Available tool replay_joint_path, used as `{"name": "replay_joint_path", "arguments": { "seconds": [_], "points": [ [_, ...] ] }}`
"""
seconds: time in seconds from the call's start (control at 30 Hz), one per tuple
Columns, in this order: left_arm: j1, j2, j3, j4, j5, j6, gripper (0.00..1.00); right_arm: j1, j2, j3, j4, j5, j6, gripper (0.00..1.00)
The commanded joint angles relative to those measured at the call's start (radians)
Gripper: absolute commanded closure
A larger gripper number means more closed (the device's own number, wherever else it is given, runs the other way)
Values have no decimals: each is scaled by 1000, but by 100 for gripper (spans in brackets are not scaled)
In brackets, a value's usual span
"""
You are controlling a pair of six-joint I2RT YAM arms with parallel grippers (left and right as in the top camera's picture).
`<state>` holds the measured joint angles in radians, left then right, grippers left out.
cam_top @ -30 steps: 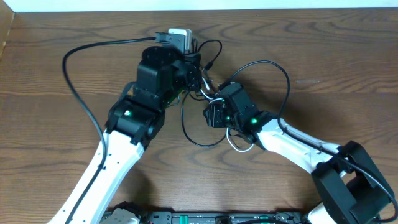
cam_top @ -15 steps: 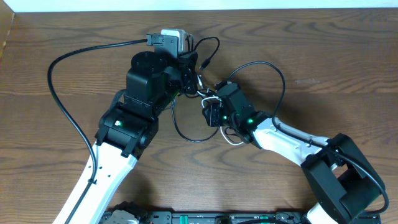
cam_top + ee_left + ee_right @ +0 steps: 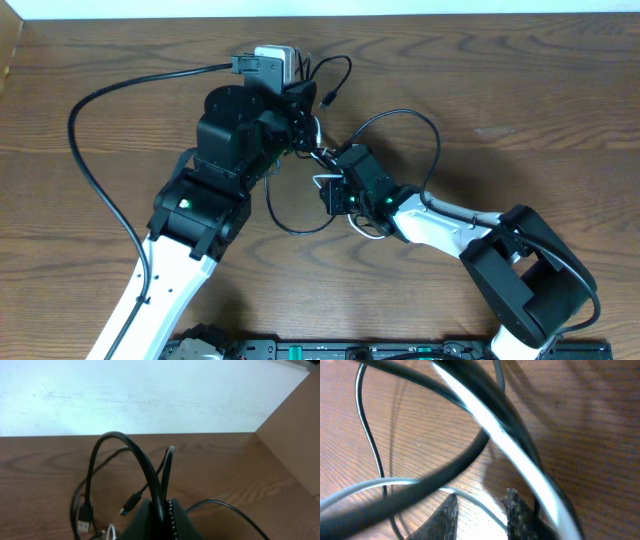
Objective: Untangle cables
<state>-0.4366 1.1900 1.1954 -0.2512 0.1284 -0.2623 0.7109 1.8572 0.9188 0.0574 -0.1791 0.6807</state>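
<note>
**Risk: tightening instead of loosening**

Overhead. The cable tangle (image 3: pixel 318 150) lies on the wooden table (image 3: pixel 540 80), just toward 12 o'clock from the frame centre. The left gripper (image 3: pixel 303 128) meets it from 9 o'clock and the right gripper (image 3: pixel 325 182) from 5 o'clock, with the knot between them. One black loop (image 3: pixel 295 229) sags to 6 o'clock. The right arm's own cable bows out to 3 o'clock. A plug end (image 3: pixel 328 98) points to 7 o'clock. Jaw states cannot be read from here.

Left wrist. The left fingers are pressed together at 6 o'clock, clamped on a black cable (image 3: pixel 116 434) that arches up out of them. A USB plug (image 3: pixel 128 507) hangs loose at 7 o'clock under the arch.

Right wrist. The fingertips (image 3: pixel 447 517) stand narrowly apart at 6 o'clock. A pale thin cord (image 3: pixel 395 481) runs into the gap. I cannot tell whether the pads touch it. A white cable (image 3: pixel 485 420) and a blurred black strand cross close above, from 11 to 4 o'clock.

Hazards, as judged:
- If the right jaws close on two strands, a pull drags the whole knot.
- If the arms part while the left clamp holds, the crossings cinch.
- The loose plug may snag in a loop.
- The thin cord may slip from the pads.
</note>
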Motion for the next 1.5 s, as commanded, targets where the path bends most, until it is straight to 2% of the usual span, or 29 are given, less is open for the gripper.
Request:
{"name": "replay_joint_path", "arguments": {
  "seconds": [0.0, 0.03, 0.3, 0.4, 0.83, 1.23, 1.27, 1.3, 1.33, 1.37, 1.47],
  "points": [
    [-2, -34, 6, 11, -5, -5, 92, 5, 4, -2, 15, -17, 2, 95],
    [-2, -34, 6, 11, -6, -5, 92, 5, 4, -2, 22, -37, 2, 99],
    [0, -30, 6, -5, -42, 3, 92, -1, -42, -2, 135, -234, -49, 99],
    [0, -21, 6, -13, -48, 6, 92, -10, -107, -2, 129, -245, -50, 99],
    [0, 62, 6, -56, -78, 23, 92, -93, -393, -2, -151, -160, -132, 99],
    [-1, 121, 5, -104, -77, 22, 92, -242, -426, -2, -286, -167, -179, 99],
    [-1, 121, 5, -102, -77, 22, 92, -246, -426, -2, -292, -176, -185, 97],
    [-1, 121, 5, -100, -76, 21, 92, -247, -426, -2, -298, -182, -187, 84],
    [-1, 121, 5, -97, -76, 22, 92, -245, -425, -2, -298, -191, -197, 63],
    [-1, 121, 5, -95, -76, 21, 92, -240, -424, -2, -300, -203, -220, 53],
    [-2, 121, 5, -82, -61, 21, 92, -219, -414, -3, -311, -207, -241, 45]
  ]
}}
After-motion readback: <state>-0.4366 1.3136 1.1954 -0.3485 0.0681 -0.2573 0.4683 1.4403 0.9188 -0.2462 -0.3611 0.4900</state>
